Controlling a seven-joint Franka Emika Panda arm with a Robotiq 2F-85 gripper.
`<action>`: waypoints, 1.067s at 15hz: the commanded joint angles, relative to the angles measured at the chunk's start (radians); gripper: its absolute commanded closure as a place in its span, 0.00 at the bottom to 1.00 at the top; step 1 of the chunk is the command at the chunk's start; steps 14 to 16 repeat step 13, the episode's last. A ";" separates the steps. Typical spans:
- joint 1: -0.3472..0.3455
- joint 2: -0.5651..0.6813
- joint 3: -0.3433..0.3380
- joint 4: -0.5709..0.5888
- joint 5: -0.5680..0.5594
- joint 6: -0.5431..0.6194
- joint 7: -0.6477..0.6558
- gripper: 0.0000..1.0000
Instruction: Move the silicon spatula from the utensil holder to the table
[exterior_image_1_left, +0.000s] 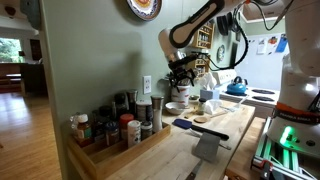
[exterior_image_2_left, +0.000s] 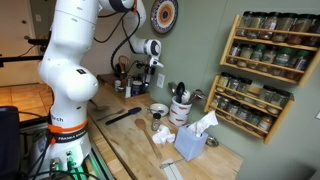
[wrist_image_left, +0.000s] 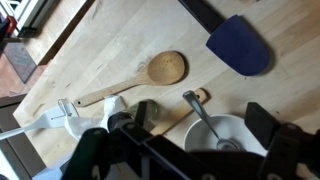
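Note:
The silicon spatula (wrist_image_left: 240, 45) lies flat on the table (wrist_image_left: 120, 40), its dark blue head right of the wooden spoon. It shows in both exterior views (exterior_image_1_left: 190, 127) (exterior_image_2_left: 125, 114). The utensil holder (exterior_image_2_left: 181, 108) stands near the wall with dark handles sticking out of its top. My gripper (wrist_image_left: 205, 125) is open and empty. It hangs above a low white bowl (wrist_image_left: 235, 140) that holds a metal spoon. In both exterior views the gripper (exterior_image_1_left: 181, 78) (exterior_image_2_left: 152, 85) is above the table, apart from the holder and the spatula.
A pale wooden spoon (wrist_image_left: 150, 75) lies left of the spatula head. A tray of spice jars (exterior_image_1_left: 110, 130) stands against the wall, and a flat grey piece (exterior_image_1_left: 208, 146) lies nearby. A blue tissue box (exterior_image_2_left: 192, 146) sits near the holder, under a wall spice rack (exterior_image_2_left: 265, 60).

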 joint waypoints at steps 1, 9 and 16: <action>-0.046 -0.220 -0.008 -0.194 0.070 0.155 -0.166 0.00; -0.087 -0.411 0.017 -0.302 0.101 0.244 -0.439 0.00; -0.093 -0.503 0.023 -0.369 0.112 0.259 -0.512 0.00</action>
